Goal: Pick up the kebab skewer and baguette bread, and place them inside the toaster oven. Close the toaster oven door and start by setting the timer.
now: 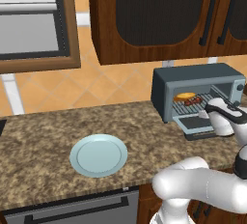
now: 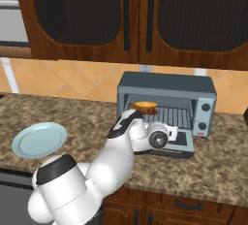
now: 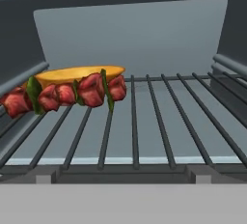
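1. Both foods lie inside the toaster oven (image 1: 193, 90), on the wire rack (image 3: 159, 117): kebab skewer (image 3: 62, 95) toward 9 o'clock in the hand view, with the baguette bread (image 3: 79, 73) just behind it and apparently touching.
2. Toaster oven door (image 1: 198, 123) hangs down flat on the tabletop (image 1: 43, 136), so closing and setting the timer remain, judging by how things lie.
3. Gripper (image 2: 167, 134) sits low over the dropped door at the oven's mouth, seen in the right base view; state of the fingers cannot be told, since no tips show clearly.
4. Risk: pulling the hand out on a path toward 9 o'clock could clip the skewer's near end, dragging it or the bread off the rack edge onto the door.
5. Risk: lifting the door before the hand is clear could trap the wrist between flap and oven frame.
6. Risk: pushing up on the glass rather than under the bar handle could slide off, letting the door drop again.
7. Skewer seems to lie about midway back on the rack; a closing door should not nudge it, though the margin is hard to judge here.
8. Risk: knobs (image 2: 207, 115) at 3 o'clock on the oven face are small and stacked; reaching the wrong one could leave the timer unset.
9. Blue plate (image 1: 99, 154) lies well apart at 9 o'clock on the tabletop, posing no obstacle.
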